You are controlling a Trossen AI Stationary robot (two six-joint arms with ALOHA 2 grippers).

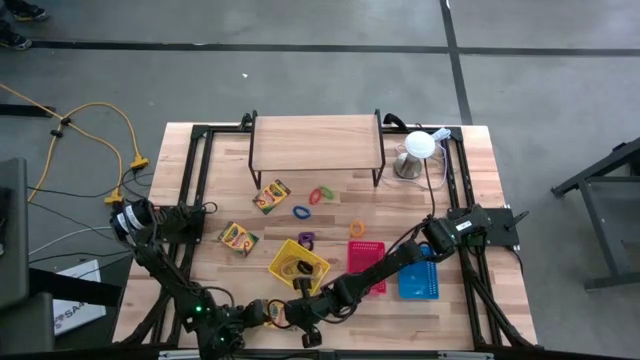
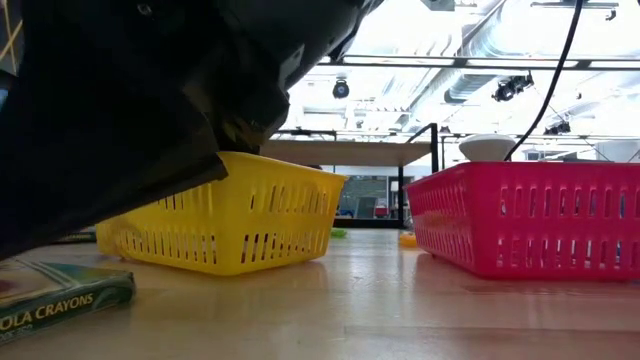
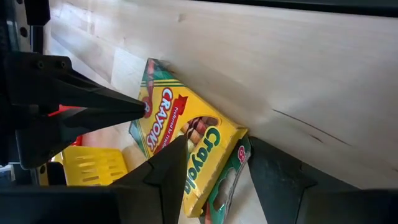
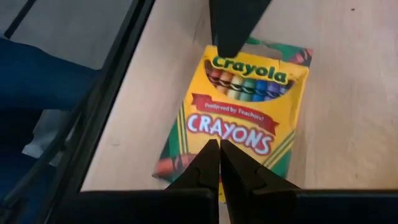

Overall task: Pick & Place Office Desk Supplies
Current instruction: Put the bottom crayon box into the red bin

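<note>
Three crayon boxes lie on the surface [image 1: 470, 180], and we look first at the one at the front edge. This front crayon box [image 4: 242, 118] lies flat with its printed face up, beside the yellow basket [image 1: 283, 252]. The left hand [image 3: 214, 149] is spread, with one finger on each side of one end of this box; we cannot tell if the fingers touch it. The right hand [image 4: 219, 146] is pressed together and holds nothing, and its tips hang over the opposite end of the same box. The second crayon box [image 1: 238, 238] lies left of the yellow basket, and the third crayon box [image 1: 271, 196] lies farther back, near the wooden shelf [image 1: 317, 143]. Some small coloured rings [image 1: 320, 195] are scattered behind the pink basket [image 1: 366, 245].
</note>
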